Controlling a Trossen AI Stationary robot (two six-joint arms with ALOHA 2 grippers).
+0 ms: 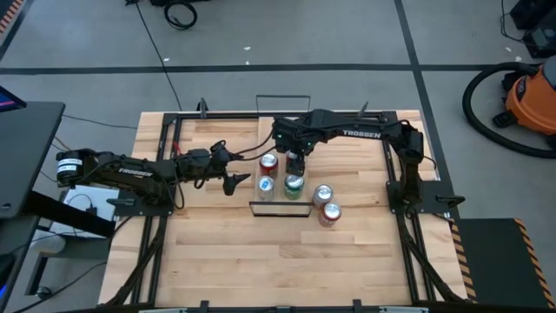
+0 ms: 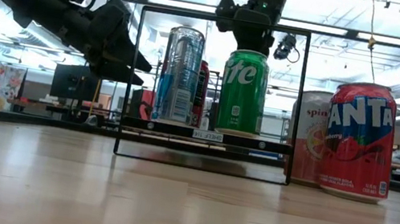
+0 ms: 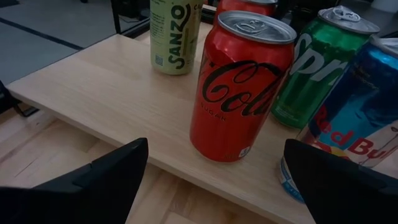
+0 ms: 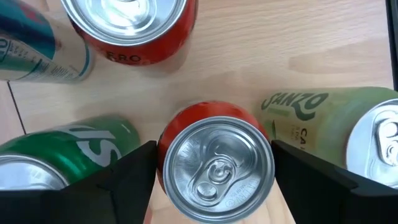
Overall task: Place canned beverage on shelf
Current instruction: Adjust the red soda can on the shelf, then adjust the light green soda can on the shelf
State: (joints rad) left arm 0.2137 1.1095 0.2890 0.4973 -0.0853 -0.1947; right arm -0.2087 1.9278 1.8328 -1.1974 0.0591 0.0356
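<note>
The shelf (image 1: 280,200) is a low light-wood board with black wire rails (image 2: 204,135). On it stand a Coke can (image 3: 239,87), a green Sprite can (image 2: 242,91), a blue Red Bull can (image 2: 180,72) and a pale green Sanzo can (image 3: 174,31). My right gripper (image 1: 298,163) is above the shelf's far side, around another red can (image 4: 214,162). My left gripper (image 1: 233,181) is open and empty just left of the shelf, level with the cans; it also shows in the low view (image 2: 123,58). My right gripper comes from above, pointing down, with one finger (image 4: 124,180) on each side of the red can's upper wall (image 4: 163,149), close against it. The can is upright among the other cans. Its own top hides its base.
A red Fanta can (image 2: 358,138) and a pink can (image 2: 310,134) stand on the slatted tabletop right of the shelf (image 1: 329,213). The cans on the shelf stand close together around the red can. Free tabletop lies toward the near edge (image 1: 278,261).
</note>
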